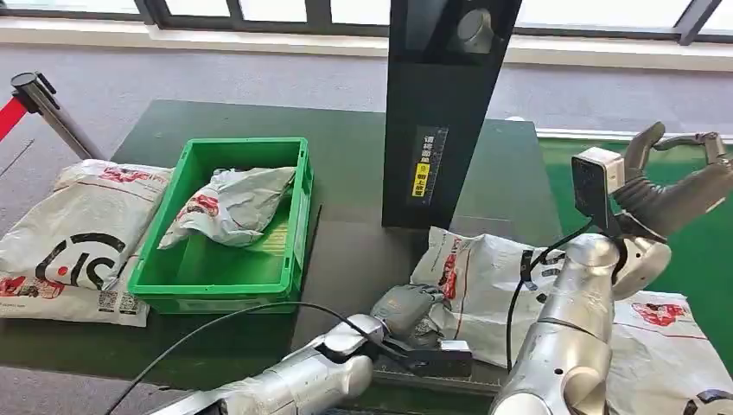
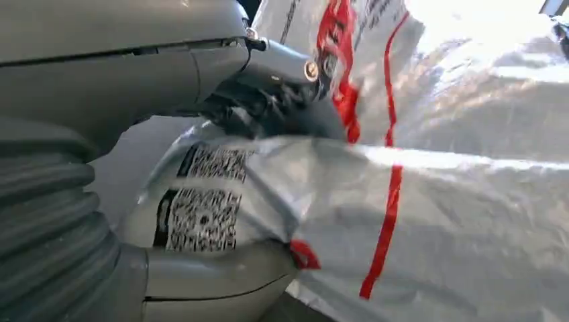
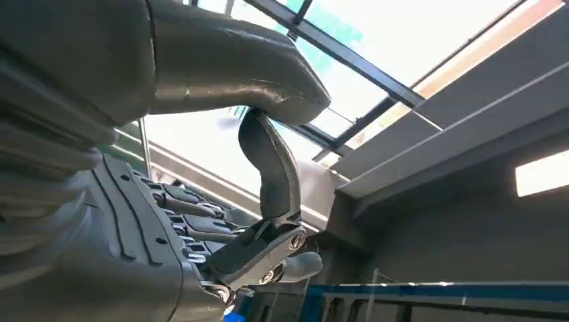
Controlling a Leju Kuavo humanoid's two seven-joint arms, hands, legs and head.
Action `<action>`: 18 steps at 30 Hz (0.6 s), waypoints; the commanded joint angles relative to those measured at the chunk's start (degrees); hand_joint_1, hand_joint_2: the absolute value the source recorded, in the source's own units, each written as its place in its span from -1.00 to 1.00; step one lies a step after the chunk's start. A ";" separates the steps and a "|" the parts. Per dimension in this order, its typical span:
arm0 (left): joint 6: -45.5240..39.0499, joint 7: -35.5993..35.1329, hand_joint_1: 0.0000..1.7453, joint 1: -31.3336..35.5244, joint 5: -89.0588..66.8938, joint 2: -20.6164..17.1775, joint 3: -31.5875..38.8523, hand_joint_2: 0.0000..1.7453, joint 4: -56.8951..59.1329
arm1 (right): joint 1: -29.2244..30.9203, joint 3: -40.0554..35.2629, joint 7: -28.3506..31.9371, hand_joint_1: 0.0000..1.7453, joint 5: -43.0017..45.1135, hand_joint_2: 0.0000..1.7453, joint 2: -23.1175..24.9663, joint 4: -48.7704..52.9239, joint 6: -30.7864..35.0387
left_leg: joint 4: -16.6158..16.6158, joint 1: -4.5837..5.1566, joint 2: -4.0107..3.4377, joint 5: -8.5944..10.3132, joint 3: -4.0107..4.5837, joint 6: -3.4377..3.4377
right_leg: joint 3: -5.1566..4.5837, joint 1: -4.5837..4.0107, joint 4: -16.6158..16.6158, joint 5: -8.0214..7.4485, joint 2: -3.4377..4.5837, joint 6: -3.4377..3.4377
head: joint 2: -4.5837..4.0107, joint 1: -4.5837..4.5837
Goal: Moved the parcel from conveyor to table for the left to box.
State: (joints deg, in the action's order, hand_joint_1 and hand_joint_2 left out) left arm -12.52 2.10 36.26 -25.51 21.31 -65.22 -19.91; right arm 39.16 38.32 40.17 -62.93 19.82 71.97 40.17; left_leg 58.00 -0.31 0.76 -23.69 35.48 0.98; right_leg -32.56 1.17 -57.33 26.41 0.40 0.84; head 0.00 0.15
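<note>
Left hand [image 1: 413,313] grips the near edge of the white parcel [image 1: 493,285], which lies on the dark table [image 1: 354,156] at the foot of the black post [image 1: 441,112]. Right hand [image 1: 683,173] is raised, holding nothing, fingers apparently loosely curled. Another parcel lies in the green crate [image 1: 285,259].

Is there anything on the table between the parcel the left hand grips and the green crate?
Nothing visible. The left hand grips the parcel; bare table lies between it and the green crate.
</note>
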 commanded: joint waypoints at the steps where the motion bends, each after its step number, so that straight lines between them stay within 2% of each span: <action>1: 0.75 -1.48 1.00 0.47 -0.16 -1.31 -5.48 1.00 3.30 | 1.99 1.56 -0.17 -1.00 0.87 1.00 0.18 -2.37 -0.17 | -0.10 0.01 -0.21 -0.04 -0.16 -0.01 | 0.10 -0.02 0.11 -0.02 0.12 -0.08 | 0.00 0.00; 7: 0.28 -2.21 1.00 0.58 -0.46 -1.31 -6.39 1.00 3.44 | 1.80 1.58 -0.17 -1.00 1.29 1.00 0.18 -1.79 -0.17 | -0.11 0.01 -0.20 -0.03 -0.18 0.00 | 0.10 -0.02 0.10 -0.02 0.12 -0.07 | 0.00 0.00; 10: -2.74 -3.21 1.00 0.72 -1.24 -1.31 -7.05 1.00 3.28 | 1.65 1.62 -0.17 -1.00 1.21 1.00 0.18 -1.65 -0.17 | -0.16 0.00 -0.23 -0.02 -0.23 -0.01 | 0.14 -0.03 0.15 -0.03 0.11 -0.10 | 0.00 0.00; 12: -8.73 -4.51 1.00 0.82 -2.14 -1.31 -7.09 1.00 3.70 | 1.42 1.69 -0.17 -1.00 1.19 1.00 0.18 -1.21 -0.17 | -0.15 0.00 -0.22 -0.02 -0.22 -0.01 | 0.13 -0.03 0.15 -0.04 0.11 -0.09 | 0.00 0.00; 14: -18.85 -6.42 1.00 1.24 -3.65 -1.31 -6.68 1.00 4.95 | 0.98 1.89 -0.17 -1.00 1.30 1.00 0.18 -0.19 -0.17 | -0.12 -0.01 -0.20 -0.02 -0.19 -0.01 | 0.11 -0.04 0.12 -0.03 0.10 -0.08 | 0.00 0.00; 15: -27.48 -8.36 1.00 2.00 -9.21 -2.70 0.51 1.00 1.54 | 0.28 2.18 -0.17 -1.00 1.48 1.00 0.18 1.24 -0.17 | -0.11 0.00 -0.16 -0.01 -0.17 -0.01 | 0.09 -0.03 0.10 -0.02 0.07 -0.07 | 0.00 0.00; 16: -27.48 -10.56 1.00 -1.59 -23.02 -5.09 13.36 1.00 -8.59 | 0.06 2.33 -0.17 -1.00 1.50 1.00 0.18 1.70 -0.17 | -0.13 -0.01 -0.16 -0.01 -0.18 -0.01 | 0.12 -0.05 0.13 -0.03 0.05 -0.09 | 0.00 0.00; 17: -27.48 -3.08 1.00 -7.06 -42.94 -2.97 34.96 1.00 -13.22 | -0.47 2.29 -0.17 -1.00 1.79 1.00 0.18 2.36 -0.17 | -0.07 0.00 -0.12 0.00 -0.09 0.00 | 0.02 -0.02 0.04 -0.01 0.02 -0.07 | 0.00 0.00; 18: -27.48 5.78 1.00 -10.79 -51.24 -1.31 55.01 1.00 -24.37 | -0.95 2.48 -0.17 -1.00 1.93 1.00 0.18 3.18 -0.17 | -0.08 0.00 -0.14 0.01 -0.08 0.00 | -0.01 -0.03 0.06 -0.02 0.03 -0.09 | 0.00 0.02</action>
State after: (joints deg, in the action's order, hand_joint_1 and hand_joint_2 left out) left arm -29.26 -3.74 36.52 -29.80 21.31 -68.98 -18.80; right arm 38.96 38.34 40.17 -61.85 19.82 72.30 40.17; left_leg 58.00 -0.32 0.70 -23.69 35.44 0.98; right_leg -32.60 1.16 -57.33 26.41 0.42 0.83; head 0.00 0.18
